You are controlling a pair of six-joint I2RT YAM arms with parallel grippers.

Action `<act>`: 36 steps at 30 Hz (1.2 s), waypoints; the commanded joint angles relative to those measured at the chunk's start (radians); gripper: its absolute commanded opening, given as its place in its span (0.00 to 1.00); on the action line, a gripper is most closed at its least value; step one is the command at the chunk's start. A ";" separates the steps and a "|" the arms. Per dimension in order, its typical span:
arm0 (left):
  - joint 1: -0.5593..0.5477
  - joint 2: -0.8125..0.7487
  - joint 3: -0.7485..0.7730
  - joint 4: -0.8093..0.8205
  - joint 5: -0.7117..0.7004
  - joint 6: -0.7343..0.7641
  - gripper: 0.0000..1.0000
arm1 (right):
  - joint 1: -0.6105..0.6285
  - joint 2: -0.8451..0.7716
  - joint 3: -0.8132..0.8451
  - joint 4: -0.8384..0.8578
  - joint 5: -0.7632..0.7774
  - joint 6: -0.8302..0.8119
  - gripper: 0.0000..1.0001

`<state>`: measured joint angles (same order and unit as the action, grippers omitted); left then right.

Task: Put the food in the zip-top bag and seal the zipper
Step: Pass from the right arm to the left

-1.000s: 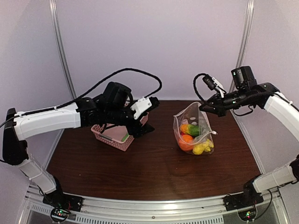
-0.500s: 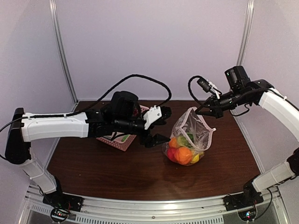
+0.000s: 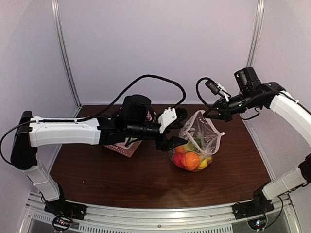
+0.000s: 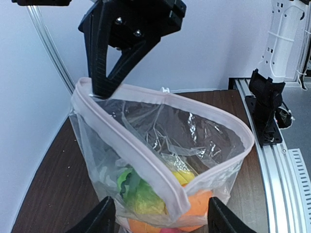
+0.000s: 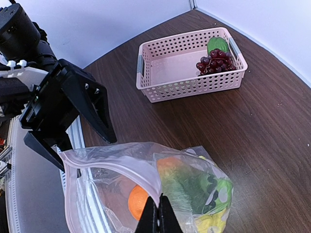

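Note:
The clear zip-top bag (image 3: 200, 130) stands on the table with its mouth open. Inside it are an orange (image 3: 191, 160), a red piece (image 3: 178, 158), a green piece (image 4: 141, 194) and a yellow piece (image 3: 204, 163). My right gripper (image 3: 214, 113) is shut on the bag's rim and holds it up by the pale zipper (image 5: 121, 162). My left gripper (image 3: 177, 129) is open just left of the bag, one finger on either side of the bag's near rim corner. The zipper (image 4: 146, 160) gapes wide. Dark purple grapes (image 5: 214, 60) and a green piece (image 5: 216, 44) lie in the pink basket (image 5: 165, 92).
The pink lattice basket (image 3: 119, 148) sits left of the bag, mostly hidden under my left arm in the top view. Purple walls close in the back and both sides. Metal rails run along the table's near edge.
My left arm has reached right from over the basket up to the bag. My right gripper has barely moved, still holding up the bag's mouth.

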<state>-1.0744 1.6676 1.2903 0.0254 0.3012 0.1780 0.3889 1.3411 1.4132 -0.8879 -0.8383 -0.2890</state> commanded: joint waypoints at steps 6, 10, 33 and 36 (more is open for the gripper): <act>0.002 0.049 0.049 0.124 -0.017 -0.051 0.41 | 0.008 0.006 0.015 -0.017 0.003 0.002 0.00; 0.002 0.040 0.044 0.138 -0.036 -0.065 0.21 | -0.017 0.025 0.053 -0.064 -0.006 -0.028 0.10; 0.062 -0.034 -0.042 0.152 -0.071 -0.227 0.00 | -0.375 0.093 -0.200 -0.385 -0.255 -0.953 0.47; 0.071 -0.041 -0.061 0.168 -0.066 -0.235 0.00 | -0.377 0.115 -0.196 -0.336 -0.278 -0.916 0.46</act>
<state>-1.0183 1.6650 1.2606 0.1257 0.2222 -0.0303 0.0151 1.4353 1.2167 -1.2964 -1.0554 -1.2263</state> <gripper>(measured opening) 0.014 0.471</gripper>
